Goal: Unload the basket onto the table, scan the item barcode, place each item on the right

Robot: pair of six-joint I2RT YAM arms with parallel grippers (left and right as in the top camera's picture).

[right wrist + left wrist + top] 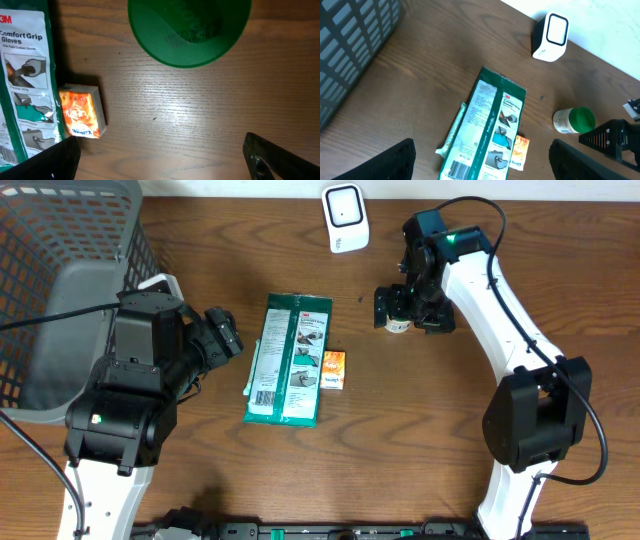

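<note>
Green-capped bottle sits just ahead of R gripper, jaws wide, nothing held. Plan: I centre on body below cap, close gently, turn barcode to scanner.

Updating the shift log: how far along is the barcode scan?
Done: nothing visible yet; the glove package and orange box lie flat, away from the scanner. In hand: the right gripper stands open by the green-lidded bottle, not closed on it; the left gripper is open and empty. Left: grip an item and show its barcode to the scanner.
</note>
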